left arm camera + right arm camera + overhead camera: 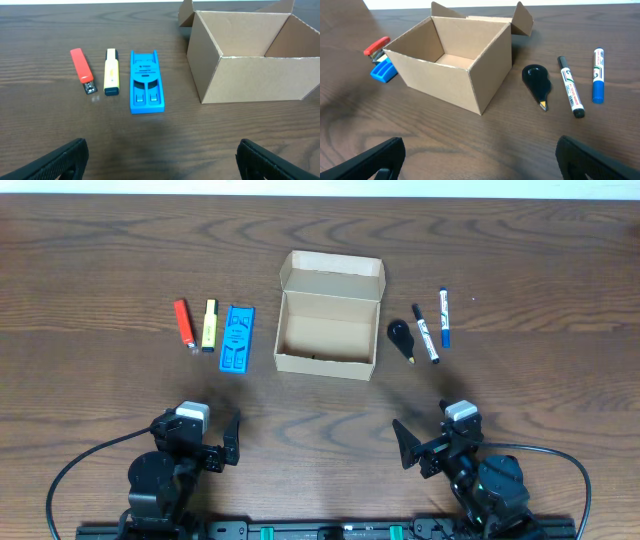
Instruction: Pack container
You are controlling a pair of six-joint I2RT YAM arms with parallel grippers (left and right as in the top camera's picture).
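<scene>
The tan cardboard container (pixel 328 330) stands open at the table's middle, its flap lid folded back; it also shows in the left wrist view (pixel 250 55) and the right wrist view (pixel 450 62). It looks empty. Left of it lie a red lighter (pixel 183 322), a yellow highlighter (pixel 209 325) and a blue flat tool (pixel 237 338). Right of it lie a black cutter (pixel 402 338), a black marker (pixel 425 333) and a blue marker (pixel 444 317). My left gripper (pixel 225 442) is open and empty near the front edge. My right gripper (pixel 410 445) is open and empty too.
The dark wood table (pixel 100 260) runs across the whole view. Black cables (pixel 70 475) loop from both arm bases at the front edge.
</scene>
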